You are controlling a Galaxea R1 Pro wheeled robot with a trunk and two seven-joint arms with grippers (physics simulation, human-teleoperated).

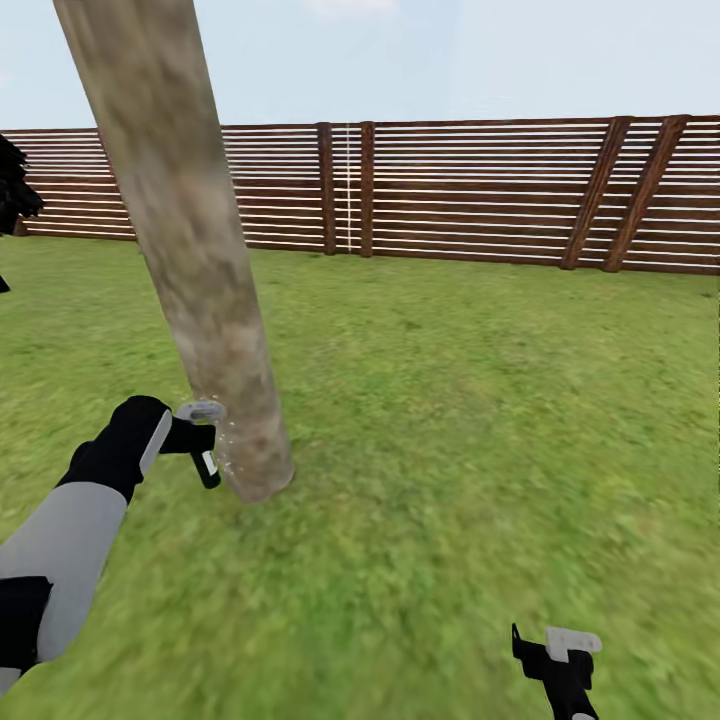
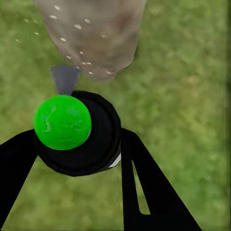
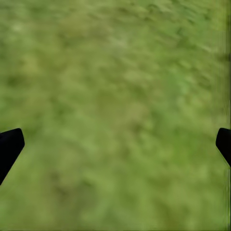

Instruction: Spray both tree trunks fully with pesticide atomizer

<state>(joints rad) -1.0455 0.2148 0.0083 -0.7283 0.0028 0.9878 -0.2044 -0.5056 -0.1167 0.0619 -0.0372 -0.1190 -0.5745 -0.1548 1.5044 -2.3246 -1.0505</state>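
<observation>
The thick grey-tan tree trunk [image 1: 190, 250] leans up from its base in the grass at the left. My left gripper [image 1: 200, 443] sits just beside that base, shut on the pesticide atomizer [image 1: 208, 466]. In the left wrist view the atomizer [image 2: 77, 139] is a black body with a bright green ball on top, held in my left gripper [image 2: 79, 144]. Its grey nozzle [image 2: 65, 78] points at the trunk [image 2: 96, 38]. White pesticide specks [image 2: 72, 43] dot the bark, and a few pesticide specks [image 1: 225, 450] hang at the base. My right gripper [image 1: 560, 660] hangs open over grass [image 3: 118, 142].
Green lawn [image 1: 480, 420] stretches to a brown slatted fence [image 1: 480, 190] across the back. A dark-leaved plant [image 1: 15, 195] pokes in at the left edge. Open grass lies to the right of the trunk and around my right arm.
</observation>
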